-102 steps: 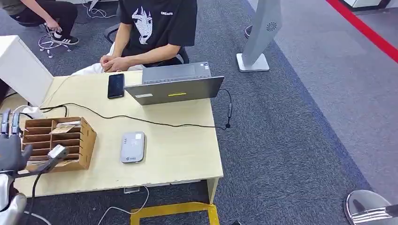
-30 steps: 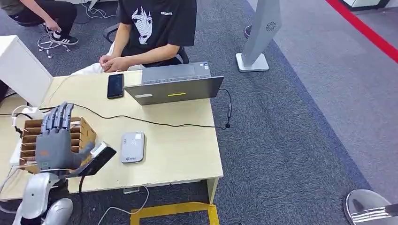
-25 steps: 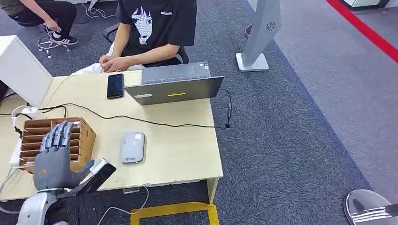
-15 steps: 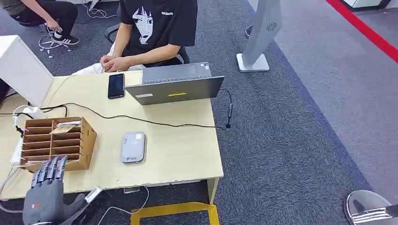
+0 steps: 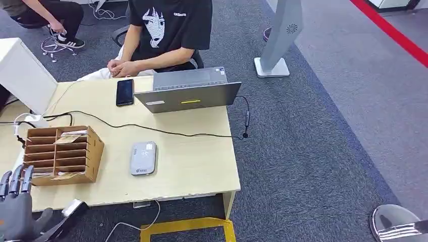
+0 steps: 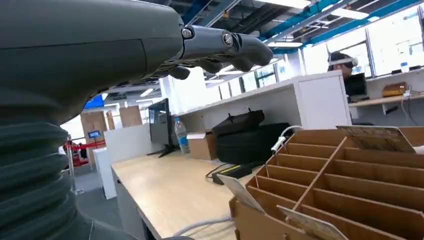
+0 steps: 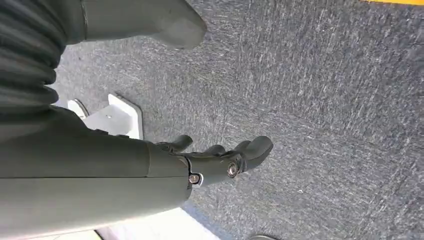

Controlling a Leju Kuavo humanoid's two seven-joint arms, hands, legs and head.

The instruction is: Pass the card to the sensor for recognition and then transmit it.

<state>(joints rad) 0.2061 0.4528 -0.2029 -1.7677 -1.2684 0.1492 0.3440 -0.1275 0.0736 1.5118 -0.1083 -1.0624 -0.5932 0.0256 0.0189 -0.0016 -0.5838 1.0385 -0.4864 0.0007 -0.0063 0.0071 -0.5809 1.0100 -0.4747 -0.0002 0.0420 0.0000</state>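
A wooden slotted card holder (image 5: 63,155) stands at the table's left, with one card (image 5: 68,138) lying in an upper slot and another card (image 5: 67,176) in the lowest slot. The grey card sensor (image 5: 143,158) lies flat just right of the holder. My left hand (image 5: 15,212) is low at the table's front left corner, fingers spread, holding nothing. From the left wrist its fingers (image 6: 220,47) show at the top, apart from the holder (image 6: 350,185) and its cards (image 6: 377,137). My right hand (image 7: 220,160) hangs over grey carpet, fingers loosely bent and empty.
A person (image 5: 161,35) sits behind the table with an open laptop (image 5: 186,93) and a black phone (image 5: 124,92). A black cable (image 5: 151,130) runs across the tabletop. A white box (image 5: 22,75) stands at the far left, a white stand (image 5: 280,40) on the carpet.
My left hand has drawn back from over the card holder, down past the table's front edge to the lower left. The cards and the sensor have not moved.
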